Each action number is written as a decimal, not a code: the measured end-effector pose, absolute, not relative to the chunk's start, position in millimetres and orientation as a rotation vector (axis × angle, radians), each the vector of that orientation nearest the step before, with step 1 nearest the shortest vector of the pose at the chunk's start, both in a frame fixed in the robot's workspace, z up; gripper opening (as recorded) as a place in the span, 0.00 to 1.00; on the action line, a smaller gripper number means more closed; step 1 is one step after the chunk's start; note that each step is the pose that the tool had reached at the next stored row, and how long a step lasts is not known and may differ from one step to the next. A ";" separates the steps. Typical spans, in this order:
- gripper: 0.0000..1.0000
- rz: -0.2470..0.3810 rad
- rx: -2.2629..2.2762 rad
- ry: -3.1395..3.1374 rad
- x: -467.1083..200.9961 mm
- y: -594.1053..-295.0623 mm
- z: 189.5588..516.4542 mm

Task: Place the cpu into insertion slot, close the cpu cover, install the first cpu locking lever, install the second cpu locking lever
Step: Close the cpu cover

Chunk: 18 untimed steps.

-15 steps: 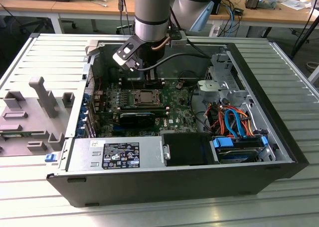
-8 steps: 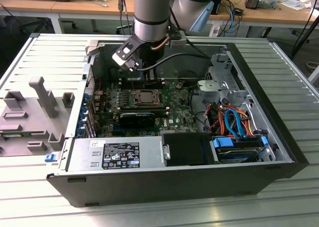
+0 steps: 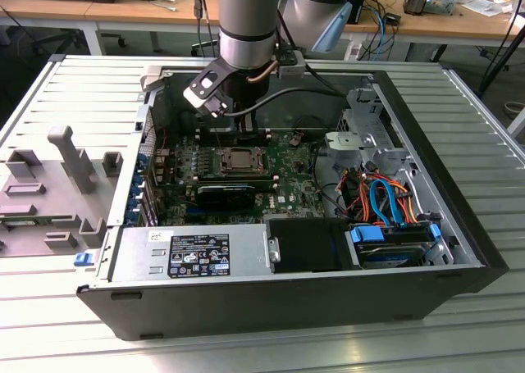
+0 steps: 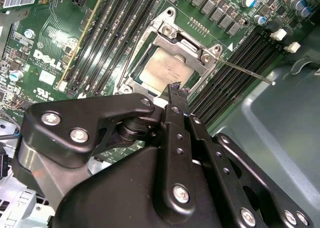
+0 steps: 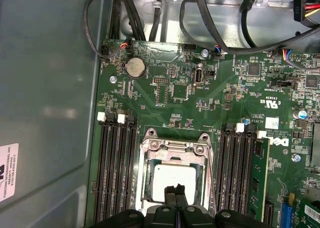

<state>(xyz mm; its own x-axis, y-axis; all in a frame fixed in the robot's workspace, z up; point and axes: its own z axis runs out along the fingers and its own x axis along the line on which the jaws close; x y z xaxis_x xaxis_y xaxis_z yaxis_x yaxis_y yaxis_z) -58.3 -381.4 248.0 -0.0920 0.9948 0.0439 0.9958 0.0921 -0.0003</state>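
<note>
The cpu [image 5: 172,178] lies flat in the insertion slot [image 3: 239,161] of the green motherboard [image 5: 200,102], its dull silver top [image 4: 161,70] showing through the window of the cpu cover [image 5: 175,150]. The cover lies down over the socket in both wrist views. One thin metal locking lever [image 4: 245,71] sticks out free from a socket corner, over the memory slots. My gripper [image 5: 174,190] hangs just above the edge of the cpu, fingertips [image 4: 176,90] pressed together with nothing between them. In the exterior view the gripper [image 3: 246,137] stands over the far side of the socket.
Black memory slots [image 5: 115,173] flank the socket on both sides. The open computer case [image 3: 459,225] walls in the board, with a power supply [image 3: 197,254] at the front, a drive cage and coloured cables [image 3: 385,201] at the exterior view's right. A grey fixture tray [image 3: 57,184] lies outside at the left.
</note>
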 end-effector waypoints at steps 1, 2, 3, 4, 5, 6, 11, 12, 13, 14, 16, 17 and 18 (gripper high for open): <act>0.11 -0.046 -2.094 -2.297 -58.7 -381.4 247.9; 0.11 -0.046 -2.094 -2.297 -59.4 -381.3 247.8; 0.11 -0.046 -2.095 -2.297 -59.5 -381.4 247.9; 0.11 -0.046 -2.095 -2.297 -59.7 -381.4 247.8; 0.11 -0.046 -2.095 -2.297 -59.9 -381.4 247.8; 0.11 -0.046 -2.094 -2.297 -60.0 -381.4 247.8; 0.11 -0.046 -2.094 -2.297 -60.7 -381.4 247.8; 0.11 -0.046 -2.094 -2.297 -60.9 -381.4 247.8; 0.11 -0.046 -2.094 -2.297 -60.9 -381.4 247.8; 0.11 -0.046 -2.094 -2.297 -61.0 -381.3 247.7; 0.11 -0.046 -2.095 -2.297 -61.4 -381.4 247.7; 0.11 -0.046 -2.095 -2.297 -61.5 -381.4 247.7; 0.11 -0.046 -2.095 -2.297 -61.7 -381.3 247.7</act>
